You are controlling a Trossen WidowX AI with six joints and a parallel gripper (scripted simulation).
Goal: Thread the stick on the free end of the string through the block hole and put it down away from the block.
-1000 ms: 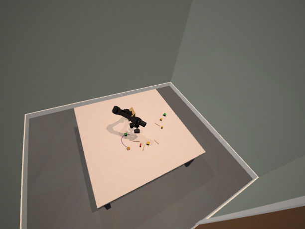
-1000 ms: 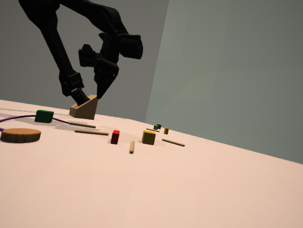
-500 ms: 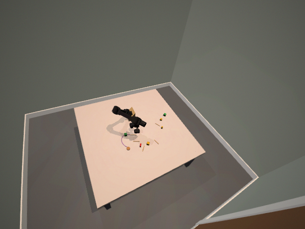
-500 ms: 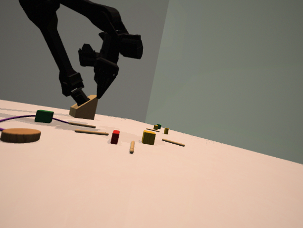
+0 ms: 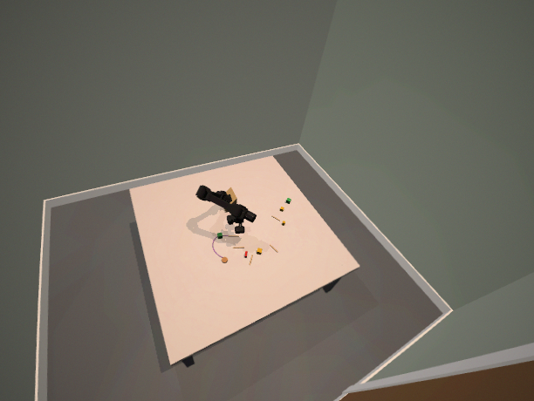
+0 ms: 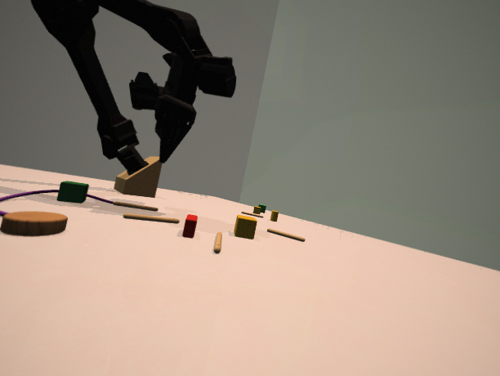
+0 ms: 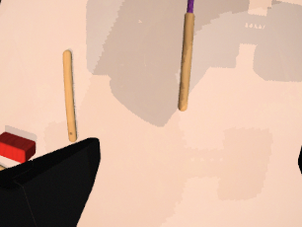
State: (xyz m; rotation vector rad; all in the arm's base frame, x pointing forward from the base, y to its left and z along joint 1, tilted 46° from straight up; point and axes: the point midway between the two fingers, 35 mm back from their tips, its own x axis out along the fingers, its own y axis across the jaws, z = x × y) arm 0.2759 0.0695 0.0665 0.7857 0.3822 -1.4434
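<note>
The stick on the string (image 5: 234, 236) (image 6: 136, 206) (image 7: 186, 61) lies on the table. The purple string (image 5: 213, 247) (image 6: 29, 192) (image 7: 190, 6) curves from it past a green block (image 5: 220, 235) (image 6: 73, 192) to the round wooden button (image 5: 224, 260) (image 6: 34, 223). My gripper (image 6: 163, 159) (image 7: 205, 152) is wide open and empty, above the table. In the wrist view the stick lies ahead of the fingers, between their lines. The wooden block (image 5: 232, 195) (image 6: 140, 180) has a sloping top and stands behind, partly covered by the arm. Its hole cannot be made out.
A loose stick (image 5: 238, 248) (image 6: 151, 218) (image 7: 69, 96) lies beside the stringed one. Nearby are a red block (image 5: 246, 254) (image 6: 189, 226) (image 7: 17, 147), a yellow block (image 5: 259, 251) (image 6: 245, 226) and two loose sticks. Farther off lie another stick and several small yellow and green objects.
</note>
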